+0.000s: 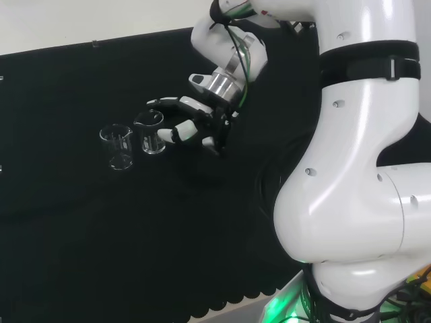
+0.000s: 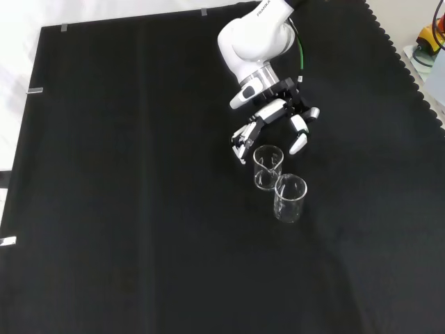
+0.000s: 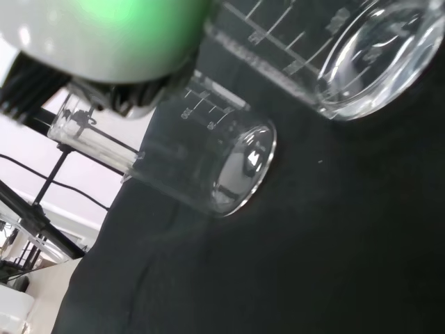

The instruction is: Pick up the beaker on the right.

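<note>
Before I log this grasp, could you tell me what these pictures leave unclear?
- Contact: in the head view the hand overlaps the near beaker; touching or apart is unclear.
- Contents: the far beaker is clear glass; liquid cannot be ruled out.
- Wrist view: a blurred part of the hand covers one beaker's rim.

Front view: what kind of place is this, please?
Probably a lab test bench for a robot. Two clear beakers, one beside the other, stand on a black cloth, and a white arm's hand reaches toward them, fingers spread.
</note>
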Tool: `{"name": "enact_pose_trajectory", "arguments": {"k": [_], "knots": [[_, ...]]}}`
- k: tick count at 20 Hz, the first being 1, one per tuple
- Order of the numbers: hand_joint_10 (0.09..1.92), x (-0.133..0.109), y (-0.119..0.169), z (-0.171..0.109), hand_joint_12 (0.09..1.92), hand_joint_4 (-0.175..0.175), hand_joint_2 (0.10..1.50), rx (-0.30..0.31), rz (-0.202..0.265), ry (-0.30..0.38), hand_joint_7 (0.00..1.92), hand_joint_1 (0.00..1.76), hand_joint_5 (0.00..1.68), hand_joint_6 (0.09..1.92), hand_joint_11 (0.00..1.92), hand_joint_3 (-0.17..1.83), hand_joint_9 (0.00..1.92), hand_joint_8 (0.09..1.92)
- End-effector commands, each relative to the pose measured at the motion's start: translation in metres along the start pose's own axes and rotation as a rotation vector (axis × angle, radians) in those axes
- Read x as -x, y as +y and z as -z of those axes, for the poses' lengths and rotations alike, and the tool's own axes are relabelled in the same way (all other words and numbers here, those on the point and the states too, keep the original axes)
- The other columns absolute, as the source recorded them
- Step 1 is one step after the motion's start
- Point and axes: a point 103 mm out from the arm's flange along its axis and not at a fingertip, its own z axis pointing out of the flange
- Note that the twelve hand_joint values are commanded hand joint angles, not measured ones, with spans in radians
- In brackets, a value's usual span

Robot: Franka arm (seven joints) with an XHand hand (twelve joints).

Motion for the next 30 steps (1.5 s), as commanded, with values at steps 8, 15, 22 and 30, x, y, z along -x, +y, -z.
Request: {"name": "enact_pose_trajectory", "arguments": {"k": [8,15,22,30], "knots": [[0.62,-0.004,0.006,-0.004,1.33,-0.063,0.28,-0.011,0.011,0.003,0.31,0.92,0.42,0.09,0.00,1.14,0.40,0.66],[0.62,-0.005,0.007,-0.005,1.33,-0.064,0.28,-0.015,0.009,0.001,0.31,0.92,0.42,0.09,0.00,1.13,0.40,0.66],[0.62,-0.006,0.008,-0.009,1.33,-0.064,0.28,-0.001,0.000,-0.003,0.33,0.92,0.44,0.09,0.00,1.13,0.41,0.67],[0.63,-0.008,0.014,-0.020,1.34,-0.067,0.28,0.010,-0.010,0.004,0.35,0.92,0.46,0.09,0.00,1.12,0.43,0.67]]}}
